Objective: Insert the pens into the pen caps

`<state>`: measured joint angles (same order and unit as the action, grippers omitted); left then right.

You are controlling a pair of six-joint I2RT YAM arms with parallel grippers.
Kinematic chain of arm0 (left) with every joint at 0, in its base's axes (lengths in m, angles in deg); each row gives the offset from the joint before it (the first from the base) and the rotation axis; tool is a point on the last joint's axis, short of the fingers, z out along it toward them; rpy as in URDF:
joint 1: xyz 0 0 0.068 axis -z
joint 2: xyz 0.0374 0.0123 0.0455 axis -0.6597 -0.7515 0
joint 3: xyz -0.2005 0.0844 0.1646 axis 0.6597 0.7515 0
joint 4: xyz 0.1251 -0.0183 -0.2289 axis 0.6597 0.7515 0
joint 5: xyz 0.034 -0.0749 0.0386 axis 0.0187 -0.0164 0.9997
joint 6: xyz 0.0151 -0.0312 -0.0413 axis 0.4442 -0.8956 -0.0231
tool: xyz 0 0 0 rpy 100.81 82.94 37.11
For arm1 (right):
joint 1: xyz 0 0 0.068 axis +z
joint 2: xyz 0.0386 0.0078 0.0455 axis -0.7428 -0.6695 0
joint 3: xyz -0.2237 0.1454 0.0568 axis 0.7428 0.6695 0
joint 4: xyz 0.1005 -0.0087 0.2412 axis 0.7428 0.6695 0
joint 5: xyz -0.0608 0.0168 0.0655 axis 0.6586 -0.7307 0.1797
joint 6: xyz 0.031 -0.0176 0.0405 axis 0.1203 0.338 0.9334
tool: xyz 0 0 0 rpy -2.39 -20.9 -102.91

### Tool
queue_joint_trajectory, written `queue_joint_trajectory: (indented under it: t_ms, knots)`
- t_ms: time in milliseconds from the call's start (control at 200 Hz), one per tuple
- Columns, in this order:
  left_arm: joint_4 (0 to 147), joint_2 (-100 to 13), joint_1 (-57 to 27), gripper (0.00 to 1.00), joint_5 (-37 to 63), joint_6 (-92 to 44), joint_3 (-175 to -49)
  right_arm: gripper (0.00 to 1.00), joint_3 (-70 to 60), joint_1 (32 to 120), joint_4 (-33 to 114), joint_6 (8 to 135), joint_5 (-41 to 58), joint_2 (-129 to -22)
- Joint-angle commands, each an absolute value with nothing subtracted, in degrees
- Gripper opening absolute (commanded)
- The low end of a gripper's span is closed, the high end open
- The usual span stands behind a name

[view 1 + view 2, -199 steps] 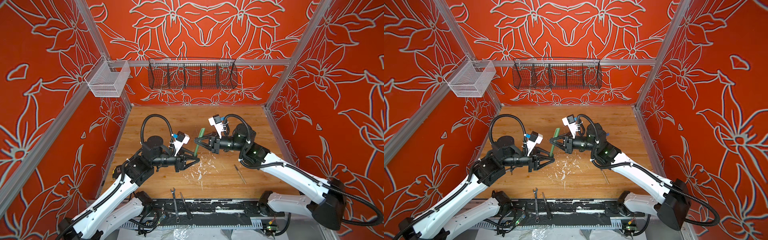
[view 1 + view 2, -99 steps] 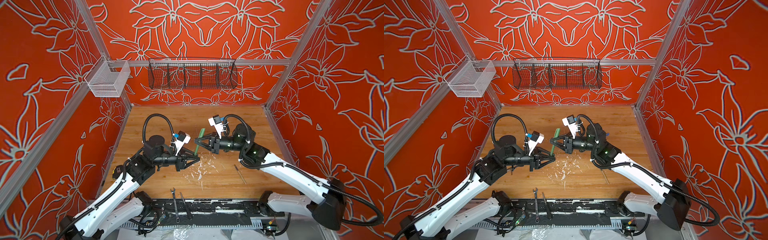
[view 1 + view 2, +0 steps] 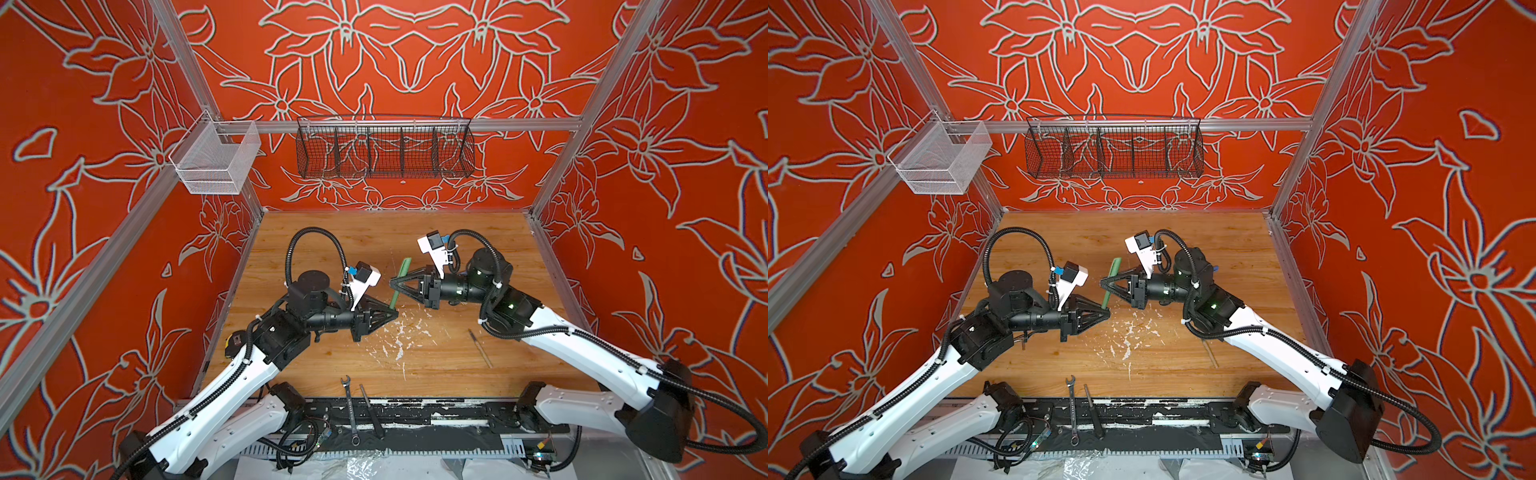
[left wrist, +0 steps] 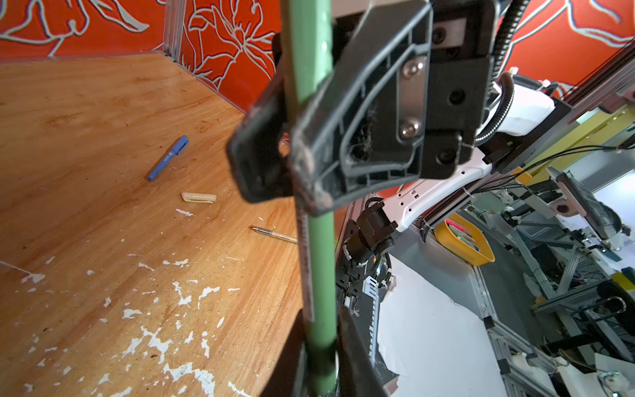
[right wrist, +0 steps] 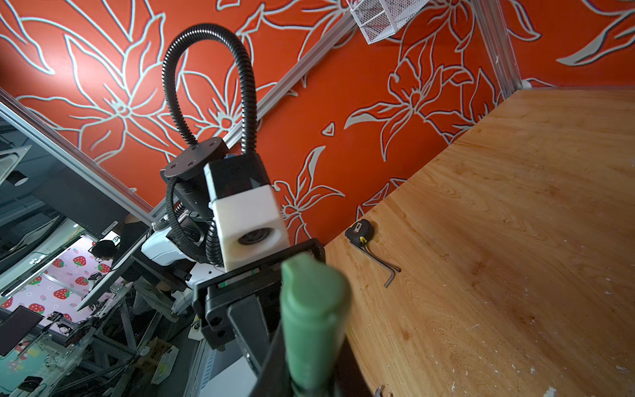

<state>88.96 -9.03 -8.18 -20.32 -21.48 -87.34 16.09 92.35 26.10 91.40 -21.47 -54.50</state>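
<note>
Left wrist view: the right gripper is clamped tight on the green pen, holding it clear of the table. The left gripper has its fingers set narrowly either side of one end of that pen; whether they press it I cannot tell. On the table lie a blue pen, a tan cap near it and a tan pen, none touching
</note>
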Motion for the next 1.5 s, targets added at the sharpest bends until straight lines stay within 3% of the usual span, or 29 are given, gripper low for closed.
queue_joint_trajectory:
  t_ms: [0, 385, 676, 961, 1171, 1321, 1496]
  knots:
    - [88.81, -8.39, -8.14, 0.29, -20.56, -20.70, -88.48, 0.00, 16.75, 92.27, 26.28, 90.96, -21.30, -53.28]
    - [88.82, -8.68, -8.17, 0.31, -19.68, -20.36, -88.39, 0.00, 16.23, 92.27, 26.51, 90.75, -22.52, -53.99]
    - [88.03, -9.67, -8.22, 0.00, -19.51, -20.45, -88.55, 0.00, 16.16, 92.32, 26.18, 90.91, -23.00, -54.49]
    - [87.17, -9.01, -8.23, 0.00, -17.70, -20.83, -87.47, 0.00, 17.19, 92.28, 25.20, 91.39, -21.61, -53.34]
    - [86.20, -7.35, -8.21, 0.00, -15.99, -20.68, -85.89, 0.52, 17.91, 92.20, 29.47, 90.03, -18.97, -51.07]
    - [85.69, -6.90, -8.23, 0.00, -15.92, -20.98, -84.99, 0.64, 19.90, 91.84, 35.44, 88.25, -14.97, -45.73]
    - [84.69, -7.47, -8.23, 0.00, -16.70, -21.53, -83.38, 0.70, 20.05, 90.07, 41.85, 85.67, -12.14, -40.21]
